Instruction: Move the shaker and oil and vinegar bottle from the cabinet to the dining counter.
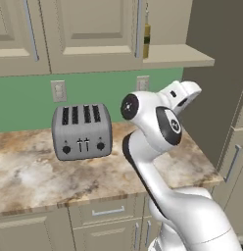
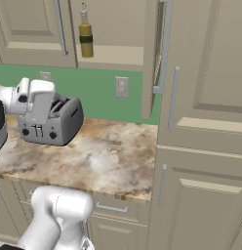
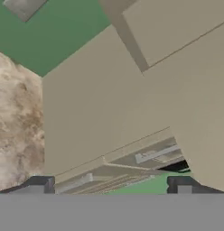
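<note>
Beige upper wall cabinet [image 2: 113, 29] stands open, slim olive-yellow bottle [image 2: 85, 35] upright on its shelf; end effector [image 3: 111, 185] released, grasping nothing.

- A rendered home kitchen.
- Beige wall cabinet [image 1: 89, 34] units with panelled doors and silver bar handles hang over a green backsplash [image 1: 25, 103] with wall outlets.
- A marbled stone surface [image 2: 103, 156] carries a silver four-slot toaster [image 1: 82, 131].
- Drawer-fronted lower cabinets [image 1: 106, 223] stand below.
- An oil and vinegar bottle [image 2: 85, 35] stands on the open cabinet's shelf.
</note>
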Controlling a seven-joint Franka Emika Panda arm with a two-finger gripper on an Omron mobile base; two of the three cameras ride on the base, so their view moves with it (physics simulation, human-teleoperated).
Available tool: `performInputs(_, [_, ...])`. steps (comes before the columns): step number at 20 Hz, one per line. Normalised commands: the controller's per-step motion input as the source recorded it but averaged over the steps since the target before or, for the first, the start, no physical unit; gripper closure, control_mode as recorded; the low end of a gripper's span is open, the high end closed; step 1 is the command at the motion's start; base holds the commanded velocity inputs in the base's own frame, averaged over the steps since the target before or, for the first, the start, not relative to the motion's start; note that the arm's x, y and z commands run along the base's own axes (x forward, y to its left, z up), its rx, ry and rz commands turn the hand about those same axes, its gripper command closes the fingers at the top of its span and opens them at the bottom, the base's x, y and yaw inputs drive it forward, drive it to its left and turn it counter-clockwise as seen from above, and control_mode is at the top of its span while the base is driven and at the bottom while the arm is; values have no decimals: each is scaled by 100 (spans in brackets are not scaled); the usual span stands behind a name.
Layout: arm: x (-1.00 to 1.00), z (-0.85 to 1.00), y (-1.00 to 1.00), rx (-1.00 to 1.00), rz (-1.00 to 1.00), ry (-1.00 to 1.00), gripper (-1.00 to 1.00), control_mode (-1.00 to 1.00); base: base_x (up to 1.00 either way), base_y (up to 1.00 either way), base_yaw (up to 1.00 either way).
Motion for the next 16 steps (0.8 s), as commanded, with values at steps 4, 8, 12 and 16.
performInputs(4, [35,12,55,19,19,-38,-100,-100,0,0,0])
performInputs(8, [47,21,40,20,16,-35,-100,-100,0,0,0])
performInputs(12, [52,27,35,19,12,-29,-100,-100,0,0,0])
performInputs(16, [43,37,19,18,9,-24,-100,-100,0,0,0])
